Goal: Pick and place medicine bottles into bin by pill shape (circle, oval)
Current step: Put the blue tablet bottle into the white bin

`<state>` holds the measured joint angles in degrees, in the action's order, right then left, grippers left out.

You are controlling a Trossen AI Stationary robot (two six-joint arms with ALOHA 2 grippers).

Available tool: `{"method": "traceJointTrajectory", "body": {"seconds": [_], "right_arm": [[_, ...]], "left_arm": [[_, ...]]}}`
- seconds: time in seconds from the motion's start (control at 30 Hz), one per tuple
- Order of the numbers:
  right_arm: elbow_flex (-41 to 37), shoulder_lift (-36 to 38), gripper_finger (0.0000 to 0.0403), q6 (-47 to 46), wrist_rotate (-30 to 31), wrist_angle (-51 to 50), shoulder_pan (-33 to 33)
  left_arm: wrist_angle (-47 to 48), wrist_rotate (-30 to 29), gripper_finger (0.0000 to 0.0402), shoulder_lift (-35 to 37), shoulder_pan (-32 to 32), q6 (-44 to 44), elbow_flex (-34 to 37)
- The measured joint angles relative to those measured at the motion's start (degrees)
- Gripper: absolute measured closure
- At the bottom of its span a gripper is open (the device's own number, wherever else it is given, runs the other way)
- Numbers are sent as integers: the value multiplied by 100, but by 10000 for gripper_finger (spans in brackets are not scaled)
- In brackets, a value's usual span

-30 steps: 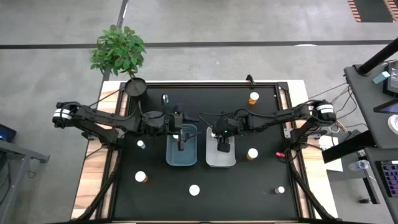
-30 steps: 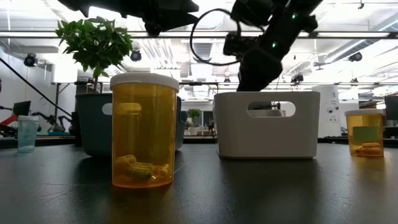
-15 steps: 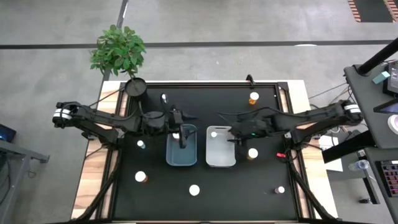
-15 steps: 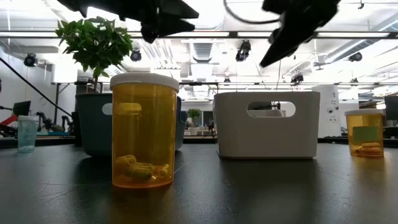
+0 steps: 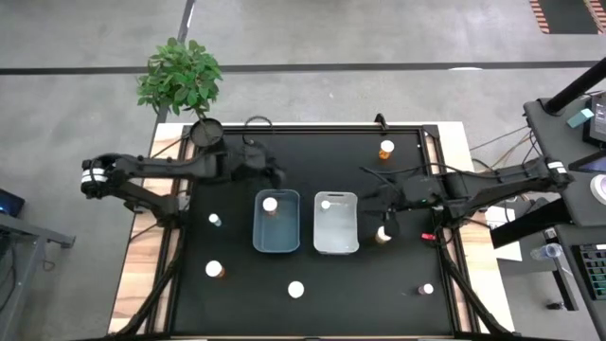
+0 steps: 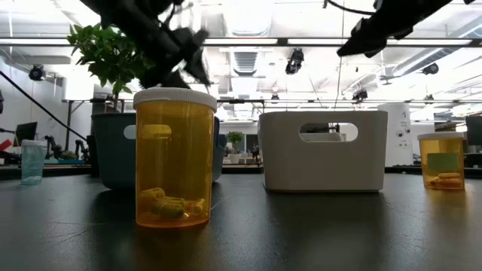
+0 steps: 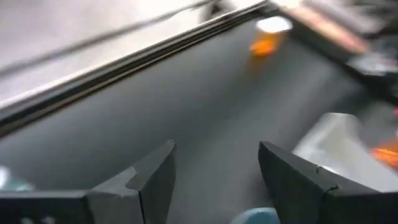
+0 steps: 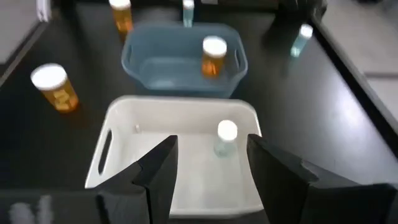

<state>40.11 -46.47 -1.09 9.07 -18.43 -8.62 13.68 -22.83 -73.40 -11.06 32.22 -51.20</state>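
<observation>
My left gripper [image 5: 276, 177] [image 7: 214, 180] is open and empty above the black table, just beyond the far edge of the blue bin [image 5: 276, 237]. An orange medicine bottle with a white cap [image 5: 270, 204] [image 8: 214, 56] stands in that bin. My right gripper [image 5: 365, 197] [image 8: 211, 168] is open and empty above the right rim of the white bin [image 5: 337, 237], where a small white-capped bottle [image 5: 326, 204] [image 8: 227, 137] stands. Other bottles stand on the table: orange ones [image 5: 383, 233], [image 5: 386, 148], [image 5: 215, 269], a white-capped one [image 5: 296, 289] [image 6: 175, 158], small ones [image 5: 216, 220], [image 5: 427, 289].
A black plant pot [image 5: 204, 133] with a green plant [image 5: 180, 76] stands at the table's far left corner. The black mat's raised frame [image 5: 431, 152] runs along the edges. Bottles stand on the mat between the bins and the near edge.
Both grippers have come up out of the bins. My left gripper has gone from the blue bin toward the table's far edge, leaving the orange bottle standing in it. My right gripper has gone from the white bin toward the table's right edge, leaving the small bottle inside.
</observation>
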Motion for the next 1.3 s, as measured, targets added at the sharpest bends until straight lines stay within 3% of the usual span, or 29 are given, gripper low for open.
{"method": "traceJointTrajectory", "body": {"seconds": [0.27,0.7,1.0,1.3], "right_arm": [[-446,423,219,543,10,537,0],[-596,443,225,899,10,680,2],[-640,443,232,969,10,681,2],[-658,436,236,969,10,679,2]], "left_arm": [[1890,-3,206,-280,-1238,686,-471],[1831,153,230,-1113,-2235,485,-481],[1524,107,189,-1339,-2391,337,-468],[1503,-24,185,-1701,-2462,329,-457]]}}
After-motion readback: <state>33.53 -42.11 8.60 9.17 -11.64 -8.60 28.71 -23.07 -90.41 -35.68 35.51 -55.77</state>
